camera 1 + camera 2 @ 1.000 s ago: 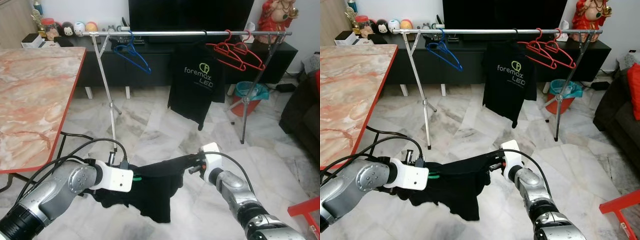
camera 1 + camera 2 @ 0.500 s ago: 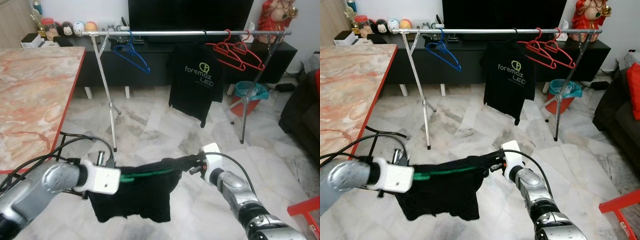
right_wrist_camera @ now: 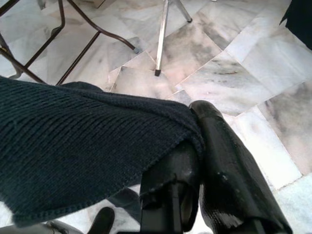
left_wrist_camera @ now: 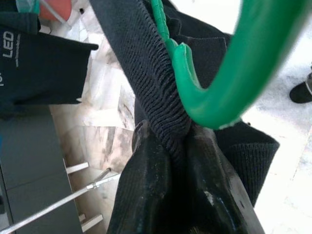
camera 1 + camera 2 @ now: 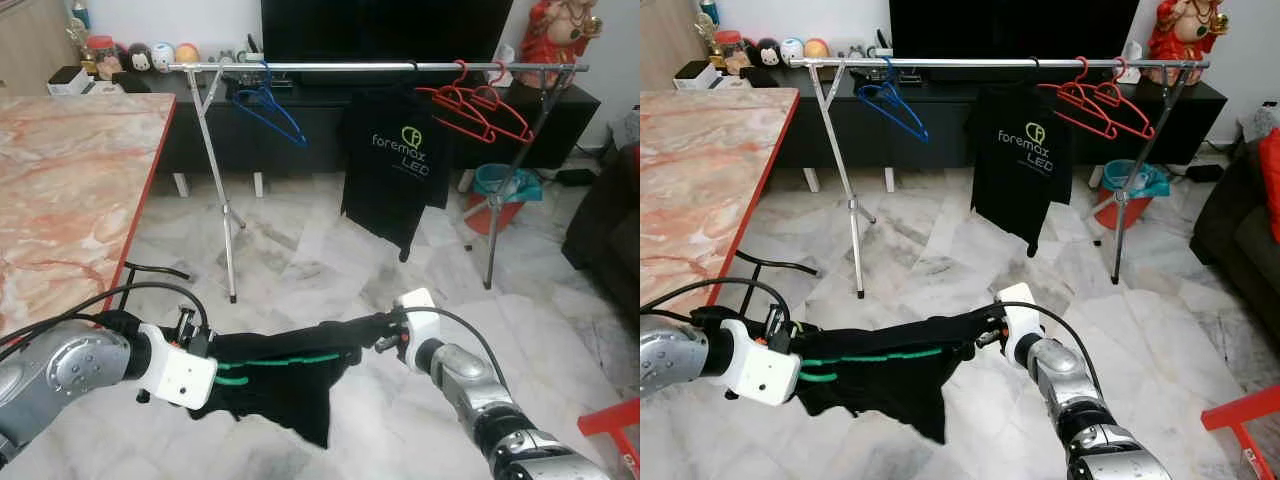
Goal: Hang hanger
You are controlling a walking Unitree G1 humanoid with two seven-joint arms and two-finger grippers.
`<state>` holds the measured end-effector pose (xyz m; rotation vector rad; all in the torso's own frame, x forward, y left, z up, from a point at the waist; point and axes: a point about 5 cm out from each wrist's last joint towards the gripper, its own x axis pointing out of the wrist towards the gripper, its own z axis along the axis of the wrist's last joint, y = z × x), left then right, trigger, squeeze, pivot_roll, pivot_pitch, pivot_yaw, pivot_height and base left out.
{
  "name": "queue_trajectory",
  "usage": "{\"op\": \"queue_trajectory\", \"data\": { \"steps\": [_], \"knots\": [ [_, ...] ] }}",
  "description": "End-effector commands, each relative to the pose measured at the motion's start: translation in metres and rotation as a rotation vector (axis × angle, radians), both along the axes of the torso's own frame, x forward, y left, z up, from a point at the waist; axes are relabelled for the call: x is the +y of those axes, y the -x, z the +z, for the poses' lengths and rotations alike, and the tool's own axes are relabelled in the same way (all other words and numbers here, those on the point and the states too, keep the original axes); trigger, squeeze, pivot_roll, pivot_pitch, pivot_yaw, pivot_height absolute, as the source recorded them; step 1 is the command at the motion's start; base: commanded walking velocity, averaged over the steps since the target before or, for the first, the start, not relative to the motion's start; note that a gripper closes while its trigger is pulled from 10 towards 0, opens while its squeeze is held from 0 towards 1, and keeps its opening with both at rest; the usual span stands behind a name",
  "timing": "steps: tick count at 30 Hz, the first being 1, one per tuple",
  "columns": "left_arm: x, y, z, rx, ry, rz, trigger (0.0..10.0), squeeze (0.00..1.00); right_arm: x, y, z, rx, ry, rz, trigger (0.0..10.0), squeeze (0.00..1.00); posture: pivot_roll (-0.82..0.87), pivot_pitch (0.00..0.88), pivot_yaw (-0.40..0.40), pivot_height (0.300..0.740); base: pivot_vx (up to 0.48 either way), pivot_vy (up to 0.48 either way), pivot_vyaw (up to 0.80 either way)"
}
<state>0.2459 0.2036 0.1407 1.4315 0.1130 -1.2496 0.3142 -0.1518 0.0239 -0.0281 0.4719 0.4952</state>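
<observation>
The left gripper [image 5: 222,372] sits low at about eight o'clock from where I stand, its black fingers [image 4: 161,195] pinched tight on the ribbed edge of a black garment [image 5: 285,375], right where the green hanger [image 5: 290,360] curves up in front of the knit. Clamping at that spot seems meant to keep cloth and hanger together, so the hanger cannot slide away while it is carried.

Across at about five o'clock, the right gripper [image 5: 388,332] has its two fingers [image 3: 222,161] closed on the opposite edge of the same garment. Between the two arms the cloth is pulled into a roughly level band, with the rest of it drooping below and clear of the marble floor [image 5: 330,250]. I judge the spread is there to keep the garment open rather than bunched.

The hanger itself lies along that stretched band, in front of the cloth, seen nearly edge-on.

Farther out at twelve o'clock stands the clothes rail [image 5: 380,67], a metal bar on tripod legs. It already carries a blue hanger [image 5: 270,103] at eleven, a black printed T-shirt [image 5: 397,165] near the middle, and red hangers [image 5: 478,103] at one o'clock. The bare bar between blue hanger and T-shirt looks the likeliest landing spot, though the load is well short of it. A marble-topped table [image 5: 70,190] flanks the left at nine o'clock.
</observation>
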Motion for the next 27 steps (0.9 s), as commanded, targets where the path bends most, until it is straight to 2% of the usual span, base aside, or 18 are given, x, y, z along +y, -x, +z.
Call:
{"op": "queue_trajectory", "data": {
  "steps": [1,2,10,18,25,27],
  "knots": [
    [0.021,0.002,-0.005,0.027,-0.114,0.033,10.0,0.00,-0.024,-0.002,0.002,0.005,0.033,-0.090,0.0,0.00,0.14,0.000,-0.067,0.740,0.000,0.000,0.00],
    [0.016,0.003,-0.004,0.030,-0.065,0.035,10.0,0.00,-0.024,-0.002,0.002,0.005,0.034,-0.089,0.0,0.00,0.14,0.000,-0.068,0.740,0.000,0.000,0.00],
    [0.001,0.003,0.013,-0.013,0.100,-0.021,10.0,0.00,-0.025,0.001,-0.001,0.020,0.042,-0.085,0.0,0.00,0.14,0.000,-0.070,0.740,0.000,0.000,0.00],
    [-0.014,0.009,0.022,-0.033,0.146,-0.147,10.0,0.00,-0.028,0.007,-0.008,0.043,0.063,-0.084,0.0,0.00,0.15,0.000,-0.071,0.740,0.000,0.000,0.00],
    [-0.024,0.013,0.024,-0.026,0.131,-0.232,10.0,0.00,-0.030,0.010,-0.011,0.056,0.071,-0.095,0.0,0.00,0.15,0.000,-0.069,0.740,0.000,0.000,0.00],
    [-0.035,0.011,0.026,-0.034,0.154,-0.242,10.0,0.00,-0.027,0.010,-0.013,0.058,0.069,-0.094,0.0,0.00,0.15,0.000,-0.068,0.740,0.000,0.000,0.00]
  ]
}}
